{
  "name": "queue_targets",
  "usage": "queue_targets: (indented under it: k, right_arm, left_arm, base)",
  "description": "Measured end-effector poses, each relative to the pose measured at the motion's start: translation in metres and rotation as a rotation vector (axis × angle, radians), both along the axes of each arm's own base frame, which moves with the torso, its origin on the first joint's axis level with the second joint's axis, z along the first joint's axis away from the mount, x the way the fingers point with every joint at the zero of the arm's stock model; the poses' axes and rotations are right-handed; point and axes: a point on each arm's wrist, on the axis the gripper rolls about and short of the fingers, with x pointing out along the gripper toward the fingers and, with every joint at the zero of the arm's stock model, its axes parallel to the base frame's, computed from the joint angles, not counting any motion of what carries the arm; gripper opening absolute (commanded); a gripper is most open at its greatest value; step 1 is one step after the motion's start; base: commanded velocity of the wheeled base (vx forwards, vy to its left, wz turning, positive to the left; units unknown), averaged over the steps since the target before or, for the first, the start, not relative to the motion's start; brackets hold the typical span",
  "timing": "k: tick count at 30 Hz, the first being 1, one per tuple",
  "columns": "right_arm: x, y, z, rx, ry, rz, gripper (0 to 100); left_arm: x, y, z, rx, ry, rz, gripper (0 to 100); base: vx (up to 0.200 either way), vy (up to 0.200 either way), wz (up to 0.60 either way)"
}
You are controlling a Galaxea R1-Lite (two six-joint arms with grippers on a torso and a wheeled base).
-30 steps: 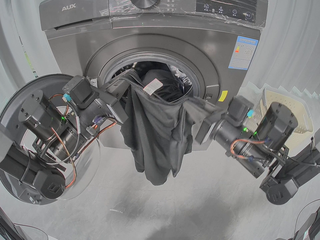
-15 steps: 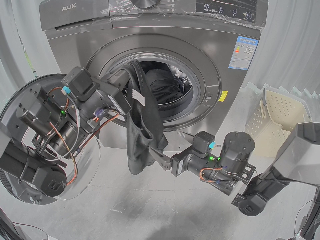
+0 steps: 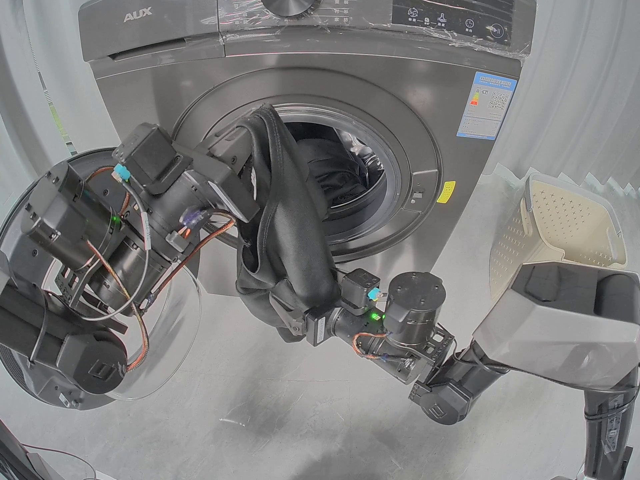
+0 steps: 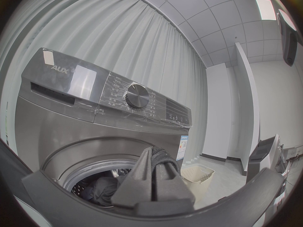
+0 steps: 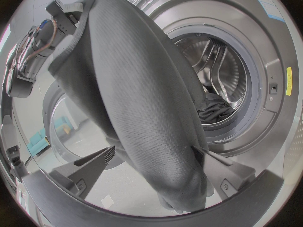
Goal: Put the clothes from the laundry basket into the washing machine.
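Pale grey curtains hang behind a grey front-loading washing machine, which stands on a grey floor. Its round glass door is swung wide to the robot's left, so the drum mouth is free for loading. Dark clothes already lie inside the drum.

A black fabric garment hangs in front of the opening, not yet inside. The left gripper sits at the upper left of the drum rim with its fingers clamped on the garment's top edge. That pinch likely serves as an anchor, keeping the cloth high and near the mouth.

The right gripper is low, below the opening, under the garment's hanging end. Its fingers are spread apart, and the bunched fabric lies between them without being pinched. By my reading it is placed there to gather or lift the trailing part so the whole piece can go over the lip.

A cream perforated plastic laundry basket stands to the machine's right, well apart from both grippers. The main risk appears to be the lower fabric slipping off the open fingers and dropping toward the floor.
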Motion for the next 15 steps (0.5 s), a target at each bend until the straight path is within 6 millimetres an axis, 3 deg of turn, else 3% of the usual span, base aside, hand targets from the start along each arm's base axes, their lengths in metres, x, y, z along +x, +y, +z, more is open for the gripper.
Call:
queue_targets:
  k: [9, 10, 15]
  right_arm:
    - [0.031, 0.006, -0.014, 0.015, -0.019, -0.047, 100]
    - [0.033, 0.006, -0.016, 0.014, -0.019, -0.048, 0]
    - [0.038, 0.012, -0.022, 0.025, -0.029, -0.052, 0]
  left_arm:
    - [-0.005, 0.000, 0.005, -0.009, -0.016, -0.011, 0]
    - [-0.005, 0.000, 0.006, -0.010, -0.018, -0.013, 0]
    - [-0.007, 0.001, 0.008, -0.015, -0.021, -0.018, 0]
  base:
    - [0.000, 0.000, 0.00]
    - [0.000, 0.000, 0.00]
    - [0.000, 0.000, 0.00]
